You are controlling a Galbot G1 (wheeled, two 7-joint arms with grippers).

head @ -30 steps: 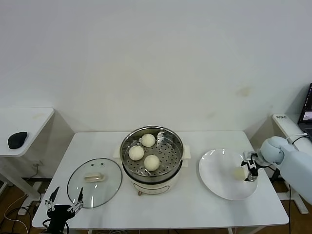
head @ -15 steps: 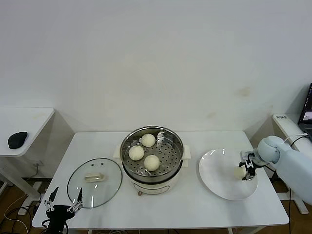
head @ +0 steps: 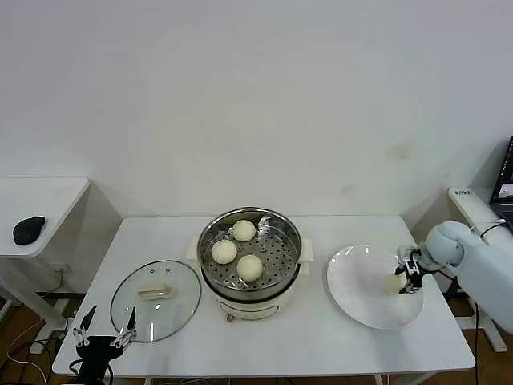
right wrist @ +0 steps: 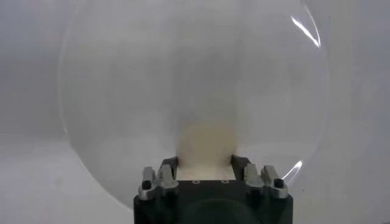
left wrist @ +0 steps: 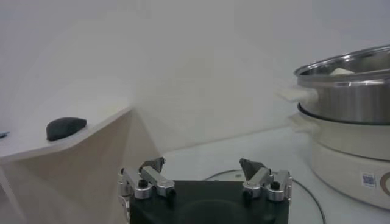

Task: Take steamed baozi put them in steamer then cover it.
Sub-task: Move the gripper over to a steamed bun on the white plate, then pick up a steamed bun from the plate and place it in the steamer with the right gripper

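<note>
At the far left of the head view a second white side table (head: 40,200) juts in, carrying a small dark rounded object (head: 29,229). A plain off-white wall (head: 256,96) fills the upper half of the frame behind everything.

The white rectangular worktop (head: 264,337) spans the middle of the frame. At its lower left corner the left end effector (head: 105,330) hangs just off the front edge, its fingers spread apart and holding nothing. Just above it on the worktop lies the round clear glass cover with a steel rim and a cream-white bar handle (head: 155,299), flat, and just beside the steamer.

In the centre stands the round shiny steel steamer on a cream-white electric base (head: 250,265). Three small smooth cream-white steamed baozi (head: 249,267) sit on its perforated tray, close together, the pot uncovered.

To the right, apart from the steamer, lies a flat round white plate (head: 361,289). The fourth cream-white baozi (head: 393,284) is at the plate's right side, and the right end effector (head: 408,279) is clamped on it; the right wrist view shows the bun (right wrist: 205,145) pressed between the two fingers (right wrist: 159,173) with the plate behind it. The pale right arm (head: 473,269) reaches in from the right edge of the frame, where a dark screen corner (head: 506,180) also shows.
</note>
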